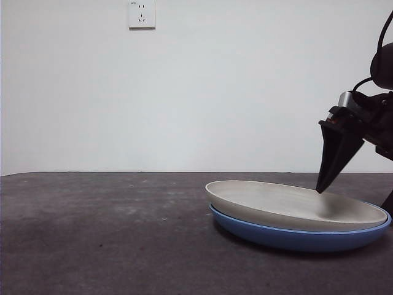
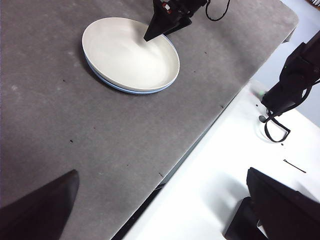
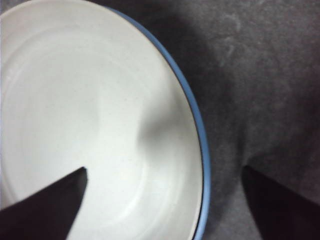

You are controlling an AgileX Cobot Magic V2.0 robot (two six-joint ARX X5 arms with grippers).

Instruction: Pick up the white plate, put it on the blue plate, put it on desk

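The white plate lies stacked inside the blue plate on the desk, right of centre. My right gripper is open and empty, tilted over the stack's right rim. In the right wrist view, the right gripper has one jaw over the white plate and the other over the desk, straddling the blue plate's rim without touching it. My left gripper is open and empty, high above the desk's edge, far from the white plate and the blue plate's rim.
A wall socket is high on the white wall. The desk's edge runs beside a white surface where a black arm mount with cables stands. The desk's left half is bare felt.
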